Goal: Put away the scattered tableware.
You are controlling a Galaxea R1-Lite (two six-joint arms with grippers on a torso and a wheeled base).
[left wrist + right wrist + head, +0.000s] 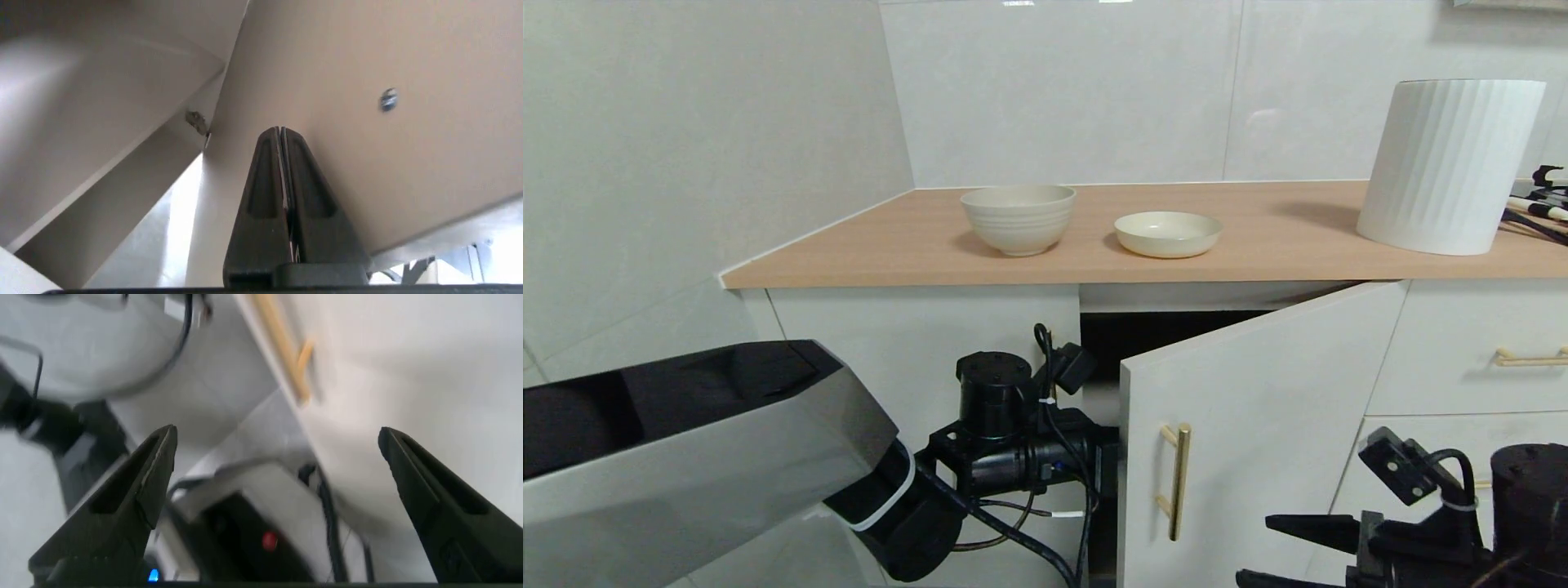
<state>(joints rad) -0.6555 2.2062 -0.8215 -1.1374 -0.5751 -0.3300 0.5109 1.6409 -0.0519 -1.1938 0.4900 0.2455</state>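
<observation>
A cream ribbed bowl (1018, 219) and a shallow cream dish (1168, 233) stand side by side on the wooden countertop (866, 257). Below them a white cabinet door (1258, 392) with a gold handle (1176, 482) hangs partly open. My left gripper (280, 139) is shut with nothing in it, its tips against the door's inner face; its wrist (1013, 441) sits just left of the door's edge. My right gripper (1254, 549) is open and empty, low in front of the door, with the gold handle (282, 343) beyond its fingers (143, 498).
A tall white ribbed container (1450, 163) stands on the counter's right end, with dark utensils (1539, 208) beside it. A drawer with a gold pull (1531, 356) lies right of the door. Tiled walls close the back and left. A screw (389, 100) marks the door's inner face.
</observation>
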